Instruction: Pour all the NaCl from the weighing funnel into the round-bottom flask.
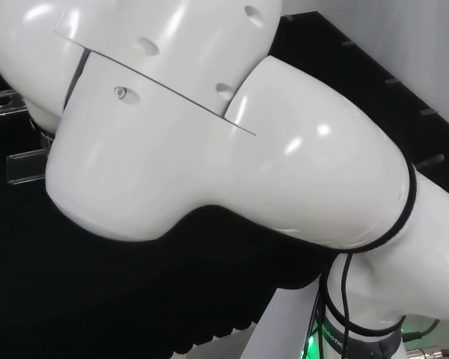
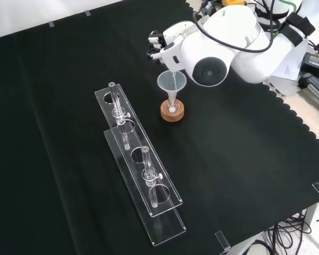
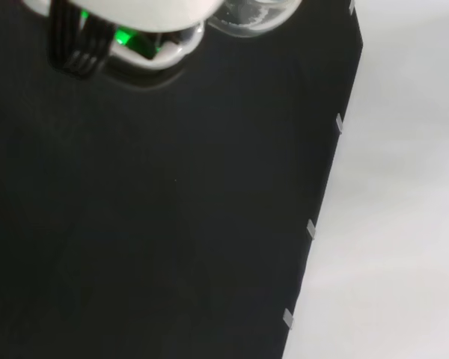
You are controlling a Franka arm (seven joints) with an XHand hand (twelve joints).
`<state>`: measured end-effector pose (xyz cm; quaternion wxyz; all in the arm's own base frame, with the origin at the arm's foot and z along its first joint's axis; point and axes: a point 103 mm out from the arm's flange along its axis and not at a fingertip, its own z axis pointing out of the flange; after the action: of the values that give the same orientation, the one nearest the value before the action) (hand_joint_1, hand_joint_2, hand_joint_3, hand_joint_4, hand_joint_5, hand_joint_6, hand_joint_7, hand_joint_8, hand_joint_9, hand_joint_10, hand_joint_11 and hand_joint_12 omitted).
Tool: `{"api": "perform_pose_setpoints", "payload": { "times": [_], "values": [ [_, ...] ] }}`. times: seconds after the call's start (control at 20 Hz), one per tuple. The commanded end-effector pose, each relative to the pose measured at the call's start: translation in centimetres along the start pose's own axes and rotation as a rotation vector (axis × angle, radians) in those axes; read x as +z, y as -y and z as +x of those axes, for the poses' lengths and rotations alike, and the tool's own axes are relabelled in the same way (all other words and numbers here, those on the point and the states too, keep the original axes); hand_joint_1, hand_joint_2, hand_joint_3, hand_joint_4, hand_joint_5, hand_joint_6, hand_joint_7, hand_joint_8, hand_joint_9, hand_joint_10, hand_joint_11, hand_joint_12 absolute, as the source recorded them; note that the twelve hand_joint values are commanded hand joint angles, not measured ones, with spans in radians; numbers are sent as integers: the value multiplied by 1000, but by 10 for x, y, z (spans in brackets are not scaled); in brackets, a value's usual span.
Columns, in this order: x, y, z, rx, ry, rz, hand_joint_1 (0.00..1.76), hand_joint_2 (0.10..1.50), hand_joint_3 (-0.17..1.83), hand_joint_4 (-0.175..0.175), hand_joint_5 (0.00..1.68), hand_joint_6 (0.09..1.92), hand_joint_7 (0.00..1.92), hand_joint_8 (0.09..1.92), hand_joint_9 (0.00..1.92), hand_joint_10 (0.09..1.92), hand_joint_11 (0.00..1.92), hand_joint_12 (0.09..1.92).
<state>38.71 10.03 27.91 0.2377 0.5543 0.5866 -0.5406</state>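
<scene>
Flask on cork ring, one funnel atop; hand grip unclear (links block).

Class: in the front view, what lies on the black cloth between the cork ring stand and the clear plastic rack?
Nothing: the front view shows bare black cloth between the cork ring stand and the clear plastic rack.

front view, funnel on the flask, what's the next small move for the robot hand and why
Probably keep the tilt and hold position a little longer. In the front view the robot hand sits just above the funnel in the flask on the cork ring, and a thin pale line runs from it into the funnel mouth, which looks like salt falling. Whether more remains I cannot tell.
</scene>
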Motion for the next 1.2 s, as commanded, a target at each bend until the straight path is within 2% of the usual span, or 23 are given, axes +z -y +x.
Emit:
{"api": "perform_pose_setpoints", "payload": {
  "times": [0.05, 0.6, 0.9, 1.2],
  "values": [
    [-5, 1, 2, 0, 31, 2, 1133, 689, 555, 175, 1332, 522, 642, 667, 1111, 183, 976, 921],
    [-19, 6, 6, 14, 113, 8, 1133, 688, 556, 175, 1331, 525, 639, 668, 1108, 179, 978, 920],
    [-27, 8, 10, 43, 167, 20, 1133, 688, 557, 175, 1331, 526, 637, 668, 1106, 177, 978, 918],
    [-30, 9, 11, 54, 192, 38, 1133, 688, 557, 175, 1330, 526, 635, 669, 1105, 175, 978, 916]
  ]
}}
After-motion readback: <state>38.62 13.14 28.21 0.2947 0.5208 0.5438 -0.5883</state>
